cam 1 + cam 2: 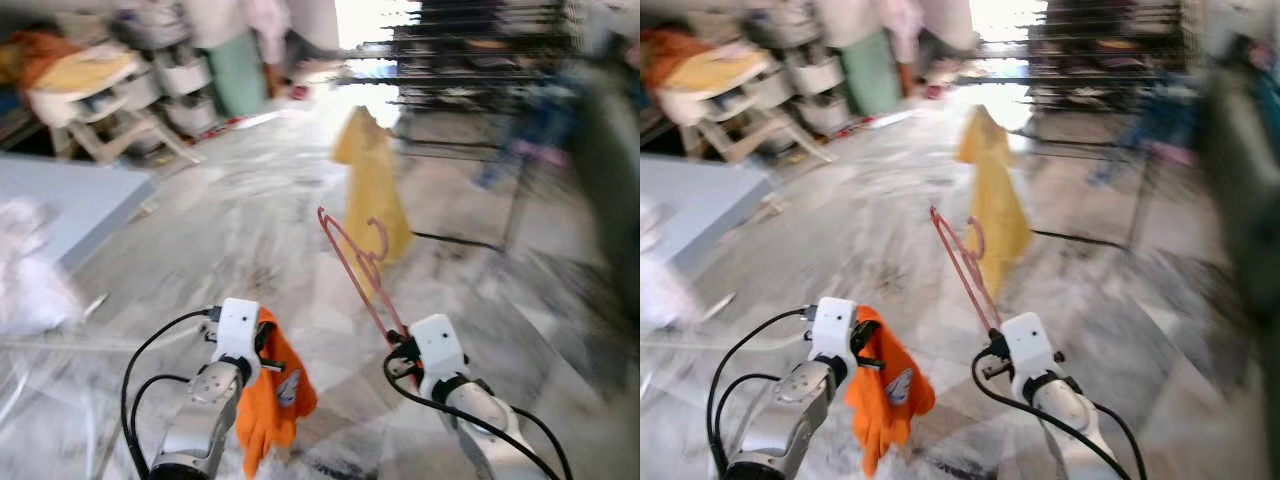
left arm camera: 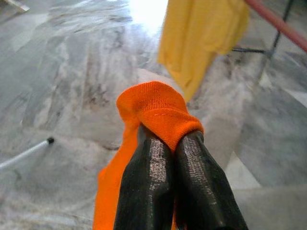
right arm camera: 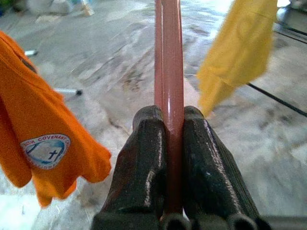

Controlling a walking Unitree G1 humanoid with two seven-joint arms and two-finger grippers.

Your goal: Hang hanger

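**Hanger in my right grip, orange shirt in my left**

My right gripper (image 3: 169,143) is clamped on the pink hanger (image 1: 352,262); my two black fingers (image 3: 144,163) press against either side of its thin bar. From that grip the hanger slants up and away from me, its hook sticking out from the side partway along, held in the air above the grey marble floor (image 1: 220,230).

My left gripper (image 2: 175,143) is closed on a fold of an orange shirt (image 1: 272,392). The cloth bunches over my fingertips (image 2: 153,177) and the rest hangs down below my wrist. A round printed logo (image 3: 46,149) shows on the hanging part.

Beyond the hanger's hook a yellow garment (image 1: 372,185) hangs over the floor. To the right of that garment stands a dark metal rack (image 1: 470,60), blurred. A thin white rod (image 2: 26,152) lies on the floor, to the left of the orange shirt.
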